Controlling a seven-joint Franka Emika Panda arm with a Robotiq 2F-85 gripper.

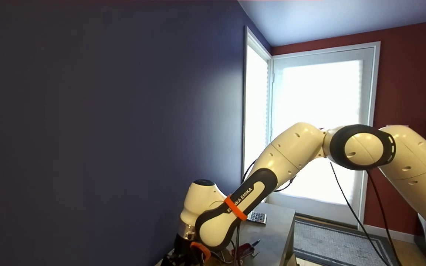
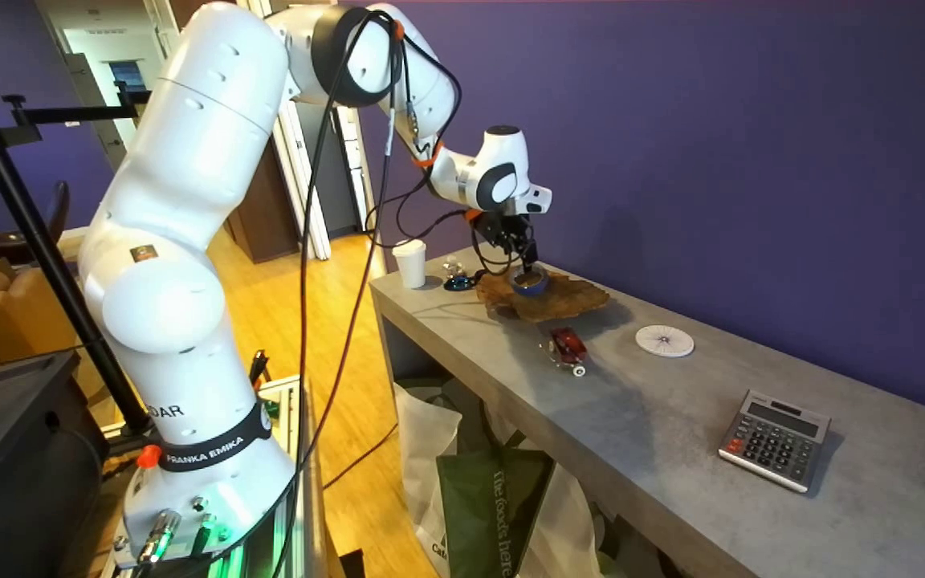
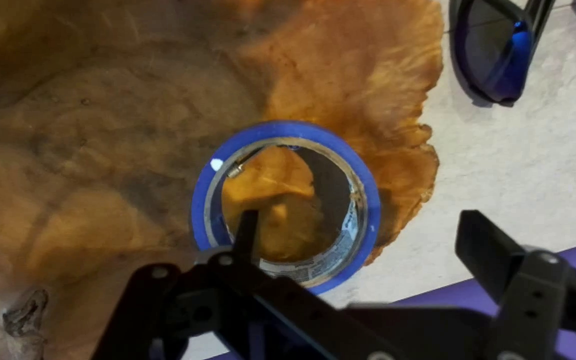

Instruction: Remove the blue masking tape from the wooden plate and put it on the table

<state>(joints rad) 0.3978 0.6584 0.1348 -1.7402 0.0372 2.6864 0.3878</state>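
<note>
Band (image 2: 209, 453) round the base of the arm (image 2: 181, 177) reads "FRANKA EMIKA"; "DAR" shows above it, start of the word out of sight. Forearm (image 1: 252, 194) in an exterior view carries the brand again, orange strap (image 1: 236, 208) over some letters. Under the surface (image 2: 671, 409), green bag (image 2: 499, 506) says "The foods here" running vertically; pale bag (image 2: 430, 449) left of it starts "Ca", rest unclear. Calculator (image 2: 777, 437), near right on the surface, has lettering on its top edge, too small to read.

Blue masking tape (image 3: 288, 130): complete ring, blue sides, tan core, printed label (image 3: 349, 222) inside the core, print not legible. Small white spot (image 3: 216, 164) on the left of the rim. Lies on the wooden plate (image 3: 118, 125), at the far left of the surface; in the wrist view it's near the plate's right edge. Plate is orange-brown, ragged edge. Sunglasses (image 3: 493, 65) just beside it, white cup (image 2: 410, 263) further left, white disc (image 2: 665, 340) off to the right.

Jaws released, spread wide. In the wrist view one jaw overlaps the ring's hole, the other stands outside the ring, over the surface. Can't tell if either touches the tape.
</note>
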